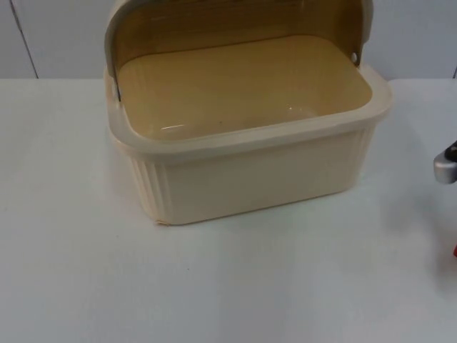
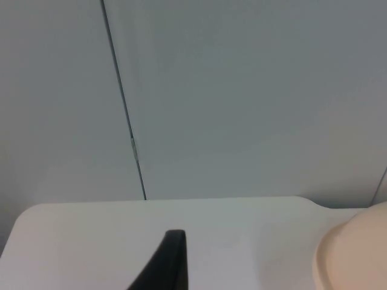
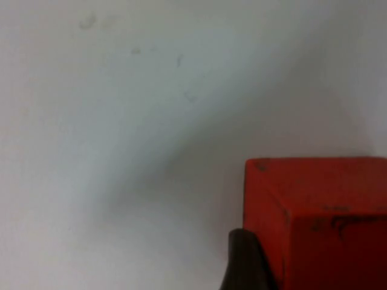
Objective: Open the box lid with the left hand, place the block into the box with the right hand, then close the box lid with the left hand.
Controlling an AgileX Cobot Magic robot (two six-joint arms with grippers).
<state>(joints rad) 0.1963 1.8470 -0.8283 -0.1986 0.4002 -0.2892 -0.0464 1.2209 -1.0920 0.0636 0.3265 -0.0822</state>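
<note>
You get the lid (image 1: 235, 28) cut off at the top view's upper edge. The block (image 3: 320, 223) runs off the frame beside the right gripper's fingertip (image 3: 245, 260), far side unseen. Only a rim sliver of the box (image 2: 354, 254) near the left fingertip (image 2: 169, 263).

white surface (image 1: 214, 286) ending at grey partition wall (image 2: 242, 90); cream box (image 1: 250, 171) sits on it, lid (image 1: 235, 25) up; red block (image 3: 320, 223) near right edge.
</note>
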